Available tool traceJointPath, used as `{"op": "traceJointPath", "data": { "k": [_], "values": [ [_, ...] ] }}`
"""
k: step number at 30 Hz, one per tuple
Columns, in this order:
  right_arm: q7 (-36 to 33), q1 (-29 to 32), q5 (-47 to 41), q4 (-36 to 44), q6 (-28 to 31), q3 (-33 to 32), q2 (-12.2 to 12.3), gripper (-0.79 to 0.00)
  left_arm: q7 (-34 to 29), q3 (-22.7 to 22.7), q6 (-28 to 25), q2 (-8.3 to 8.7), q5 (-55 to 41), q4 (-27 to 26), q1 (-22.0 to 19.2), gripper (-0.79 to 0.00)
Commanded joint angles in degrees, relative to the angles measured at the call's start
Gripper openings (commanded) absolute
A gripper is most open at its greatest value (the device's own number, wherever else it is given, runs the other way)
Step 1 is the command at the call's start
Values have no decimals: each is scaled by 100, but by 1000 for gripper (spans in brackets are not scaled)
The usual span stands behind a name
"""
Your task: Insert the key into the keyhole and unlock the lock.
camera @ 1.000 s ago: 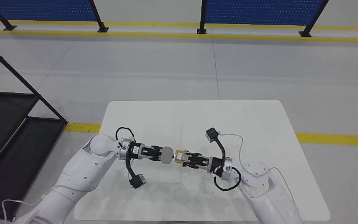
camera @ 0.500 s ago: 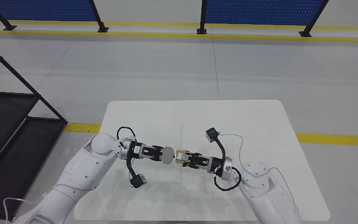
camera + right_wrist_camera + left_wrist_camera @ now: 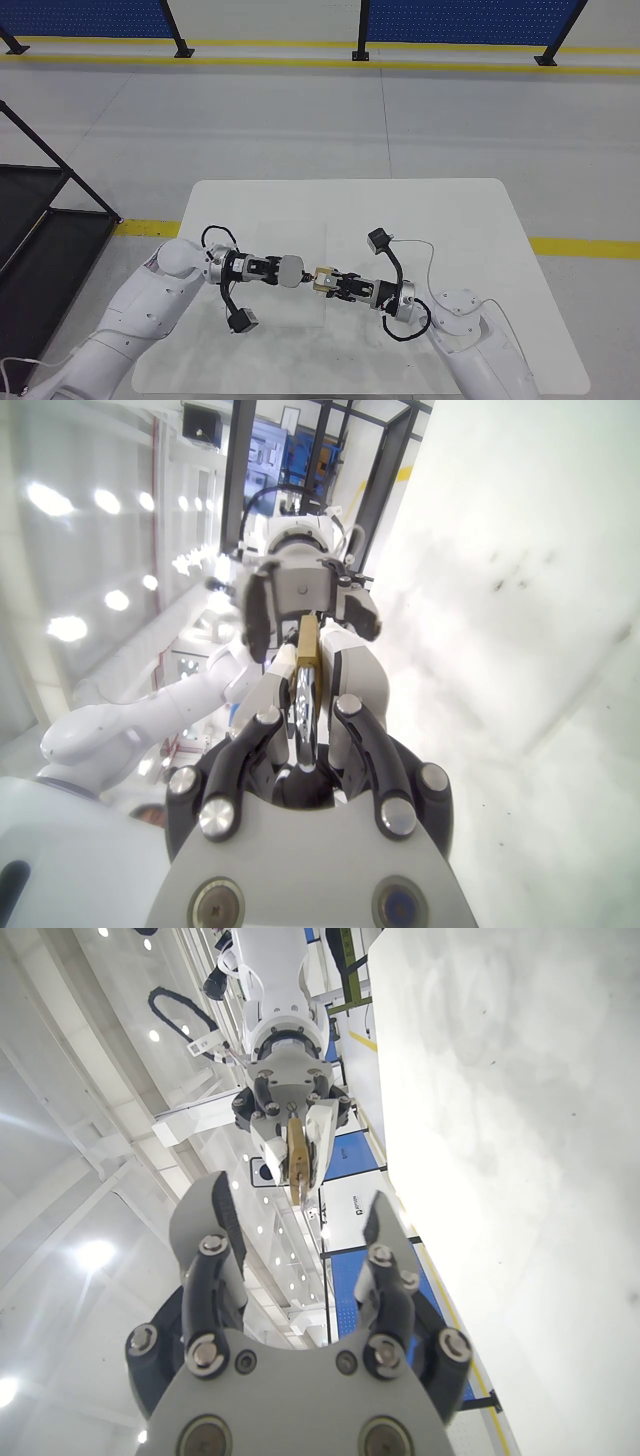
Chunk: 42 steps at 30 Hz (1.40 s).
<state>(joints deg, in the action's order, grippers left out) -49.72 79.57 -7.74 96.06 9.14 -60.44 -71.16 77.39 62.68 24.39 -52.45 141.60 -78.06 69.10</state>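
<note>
Lock [image 3: 321,280], pinched in the right tool [image 3: 327,283], sits lower centre in the top view. The left wrist view adds detail: left tool [image 3: 300,1200] spread wide, facing it.

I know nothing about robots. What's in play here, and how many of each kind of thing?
grippers: 2 (left gripper open, right gripper shut on the padlock)
brass padlock: 1
key: 1, it seems, sticking out of the padlock's end
white table: 1
total: 5
</note>
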Motion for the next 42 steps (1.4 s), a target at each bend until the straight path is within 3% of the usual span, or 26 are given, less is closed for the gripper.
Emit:
{"op": "traceJointPath", "data": {
  "k": [1, 8, 11, 25, 27, 30, 32, 37, 42],
  "values": [
    [0, 0, 0, 0, 0, 0, 0, -785, 7, 90, -282, 39, 8, -28, 37, 0],
    [0, 0, 0, 0, 0, 0, 0, -785, 169, 86, -2254, 154, 312, -192, -9, 0],
    [0, 0, 0, 0, 0, 0, 0, -785, 400, -5, -2861, 127, -297, -66, -27, 0],
    [0, 0, 0, 0, 0, 0, 0, -785, 388, 3, -2820, 114, -444, 10, -62, 0],
    [0, 0, 0, 0, 0, 0, 0, -785, 225, -7, -3061, 119, -471, -38, -65, 0],
    [0, 0, 0, 0, 0, 0, 0, -785, 274, 10, -3930, 141, -704, -4, -221, 0],
    [0, 0, 0, 0, 0, 0, 0, -785, 287, -32, -4828, 154, -894, 162, -354, 0],
    [0, 0, 0, 0, 0, 0, 0, -785, -757, -690, -5887, 221, -1879, 405, -593, 0],
    [0, 0, 0, 0, 0, 0, 0, -785, -1971, -1436, -7103, 392, -4117, 479, -875, 0]
  ]
}}
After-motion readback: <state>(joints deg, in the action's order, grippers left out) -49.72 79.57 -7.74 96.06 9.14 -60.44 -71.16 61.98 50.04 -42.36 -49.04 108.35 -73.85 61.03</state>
